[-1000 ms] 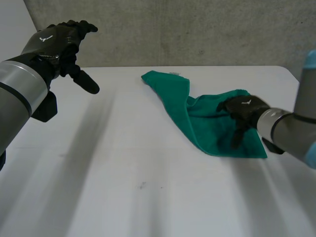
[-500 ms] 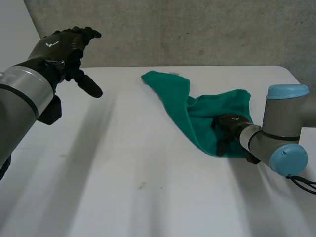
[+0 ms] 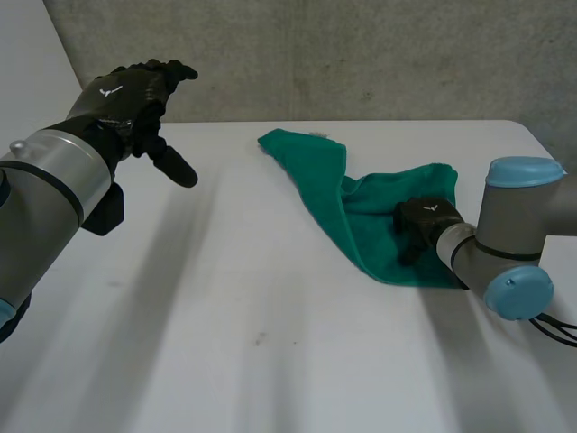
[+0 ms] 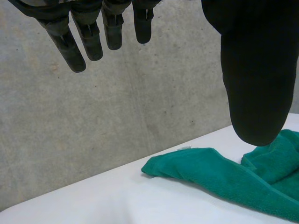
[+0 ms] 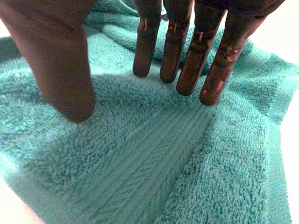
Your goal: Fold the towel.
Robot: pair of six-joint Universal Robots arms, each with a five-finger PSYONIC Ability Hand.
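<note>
A green towel lies crumpled on the white table, stretching from the far middle toward the right. My right hand rests on the towel's near right part. Its fingers are fairly straight, with their tips pressed into the towel. The thumb tip touches the cloth a short way from them. My left hand hovers high over the table's far left with fingers spread, well away from the cloth. Beyond its thumb the far end of the towel shows.
A grey concrete wall runs behind the table's far edge. The right arm's elbow joint hangs over the table's right side, just right of the towel.
My right hand has come down onto the towel's near right part, and its fingers have bent inward onto the cloth. The left hand drifted slightly right and down.
</note>
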